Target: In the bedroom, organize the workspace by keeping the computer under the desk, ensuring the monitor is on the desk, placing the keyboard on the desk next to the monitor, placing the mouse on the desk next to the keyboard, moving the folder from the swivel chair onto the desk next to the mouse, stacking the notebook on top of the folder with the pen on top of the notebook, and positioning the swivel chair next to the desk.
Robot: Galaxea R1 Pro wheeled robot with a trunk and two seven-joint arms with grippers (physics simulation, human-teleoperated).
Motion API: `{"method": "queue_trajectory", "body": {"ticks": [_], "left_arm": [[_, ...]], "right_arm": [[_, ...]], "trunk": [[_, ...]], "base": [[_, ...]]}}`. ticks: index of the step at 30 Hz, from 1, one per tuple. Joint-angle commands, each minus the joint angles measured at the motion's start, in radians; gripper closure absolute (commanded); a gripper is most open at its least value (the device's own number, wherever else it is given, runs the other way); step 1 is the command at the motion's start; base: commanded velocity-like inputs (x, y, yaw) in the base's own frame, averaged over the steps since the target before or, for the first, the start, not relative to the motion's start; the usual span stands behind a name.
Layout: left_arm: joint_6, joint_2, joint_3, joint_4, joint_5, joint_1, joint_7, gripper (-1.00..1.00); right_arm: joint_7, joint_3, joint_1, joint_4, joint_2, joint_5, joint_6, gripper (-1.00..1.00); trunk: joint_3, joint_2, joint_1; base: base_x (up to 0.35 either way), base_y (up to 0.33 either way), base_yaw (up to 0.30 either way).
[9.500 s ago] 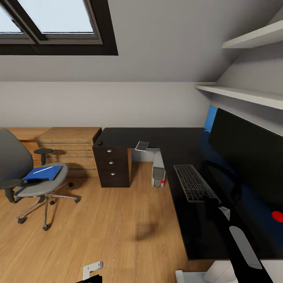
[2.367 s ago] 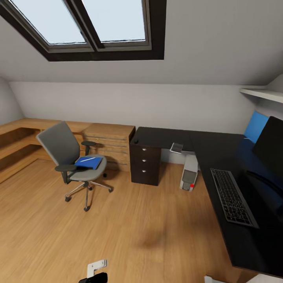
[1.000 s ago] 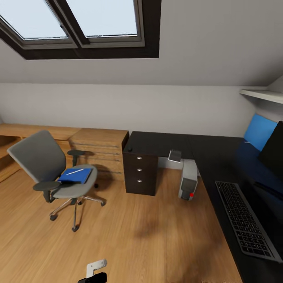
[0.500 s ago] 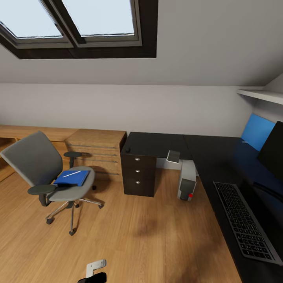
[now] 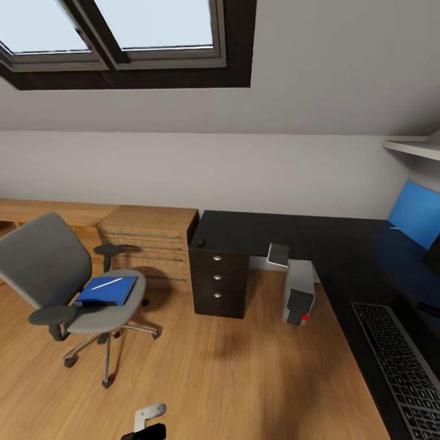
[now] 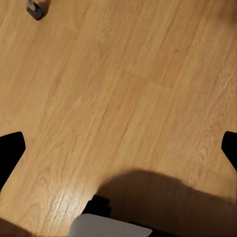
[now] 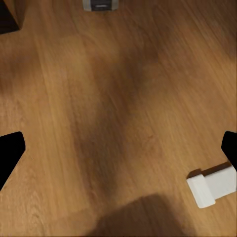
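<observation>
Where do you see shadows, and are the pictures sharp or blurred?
Head view: mostly sharp, a soft dark patch on the wooden floor before the desk. Left wrist view: a broad shadow across the lower floor. Right wrist view: slightly soft, a dim band down the planks.

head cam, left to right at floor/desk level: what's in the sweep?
swivel chair with the blue folder on its seat → light-wood shelving unit → black drawer block → computer tower → keyboard
</observation>
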Motion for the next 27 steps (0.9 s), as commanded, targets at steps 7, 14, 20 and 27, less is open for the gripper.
{"method": "queue_trajectory", "body": {"ticks": [7, 14, 20, 27], "left_arm": [[-0.008, 0.0, -0.008, -0.003, 0.009, -0.001, 0.006, -1.0], [-0.019, -0.003, -0.007, -0.017, 0.002, -0.001, 0.004, -1.0], [-0.056, 0.012, -0.005, -0.141, -0.006, -0.012, 0.013, -1.0], [-0.025, 0.113, 0.009, -0.453, -0.056, -0.109, 0.204, -1.0]], "right_arm": [[-0.004, 0.004, 0.0, 0.003, 0.003, 0.054, 0.0, -1.0], [-0.014, 0.066, -0.001, -0.062, 0.032, 0.168, 0.004, -1.0], [-0.093, 0.084, -0.007, -0.351, 0.081, 0.274, 0.152, -1.0], [-0.139, 0.086, -0.186, -0.605, 0.098, 0.319, 0.691, -1.0]], "trunk": [[-0.001, -0.001, 0.001], [-0.001, -0.001, 0.001], [-0.001, -0.001, 0.001], [-0.001, -0.001, 0.001]], "base": [[0.325, 0.077, 0.0], [0.324, 0.019, 0.0], [0.324, 0.002, 0.0], [0.325, 0.0, 0.0]]}}
